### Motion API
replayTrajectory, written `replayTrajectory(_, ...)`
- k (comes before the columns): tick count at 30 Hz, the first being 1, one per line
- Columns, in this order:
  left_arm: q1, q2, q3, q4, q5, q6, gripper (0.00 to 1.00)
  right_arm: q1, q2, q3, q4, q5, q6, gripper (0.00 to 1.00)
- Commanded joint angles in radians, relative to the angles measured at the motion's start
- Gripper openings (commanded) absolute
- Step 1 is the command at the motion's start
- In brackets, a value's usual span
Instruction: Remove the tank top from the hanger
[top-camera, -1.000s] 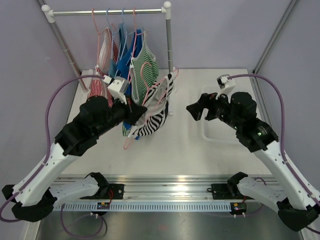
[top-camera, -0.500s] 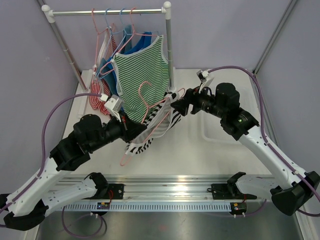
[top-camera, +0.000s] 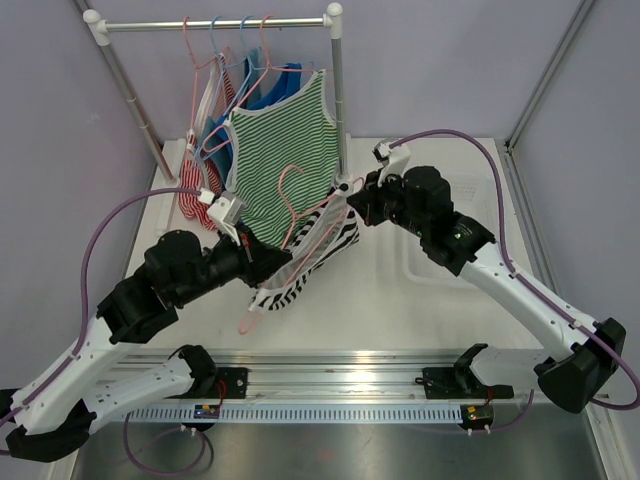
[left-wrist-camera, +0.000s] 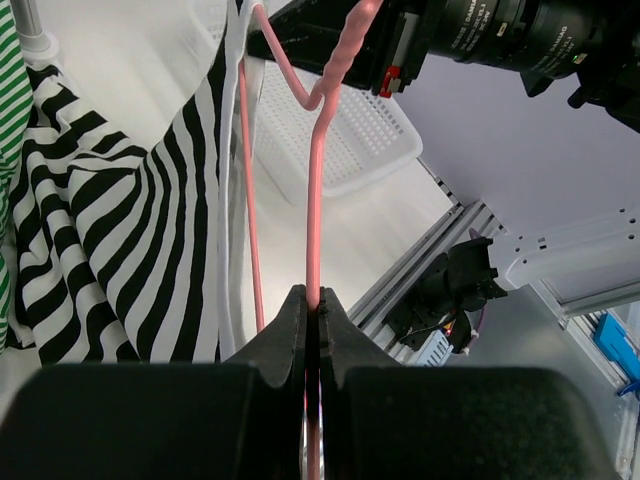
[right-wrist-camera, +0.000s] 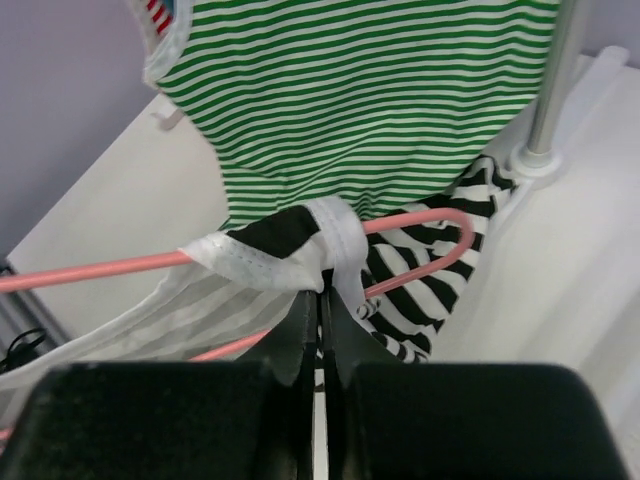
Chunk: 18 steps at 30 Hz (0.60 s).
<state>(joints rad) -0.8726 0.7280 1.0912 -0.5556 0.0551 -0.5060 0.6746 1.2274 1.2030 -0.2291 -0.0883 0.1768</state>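
Note:
A black-and-white striped tank top hangs on a pink hanger held out in front of the rack. My left gripper is shut on the hanger's left shoulder wire, which runs straight up from between its jaws. The striped cloth drapes to the left of that wire. My right gripper sits at the hanger's right shoulder end. Its jaws are shut on the top's white strap, pinching the trim just below the pink hanger arm.
A clothes rack stands at the back with several tops on hangers. The nearest is green-striped and hangs right behind the held hanger. The rack post is close on the right. A white basket lies on the table at right.
My right arm swung left to the hanger's shoulder end and its jaws went from open to shut on the strap. The left arm drew the hanger slightly toward the near edge.

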Motion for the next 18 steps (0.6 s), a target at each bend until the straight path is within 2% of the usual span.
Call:
replayTrajectory(1,-0.008,-0.009,0.052,0.007,0.002,0.006,0.0,0.006,-0.009,0.05,0.027,0.174,-0.022,0.0)
replayTrajectory(6,-0.008,-0.007,0.102,-0.085,-0.043,0.056,0.0,0.006,-0.026,0.079,-0.006,0.376,-0.02,0.0)
replayTrajectory(9,-0.009,-0.018,0.142,-0.122,-0.002,0.101,0.0,0.005,-0.04,0.124,-0.032,0.418,-0.033,0.0)
replayTrajectory(13,-0.008,-0.053,0.197,-0.13,0.127,0.145,0.0,0.005,-0.049,0.21,-0.07,0.476,-0.053,0.0)
replayTrajectory(18,-0.008,-0.113,0.254,-0.161,0.141,0.179,0.0,0.003,-0.042,0.289,-0.114,0.489,-0.066,0.0)
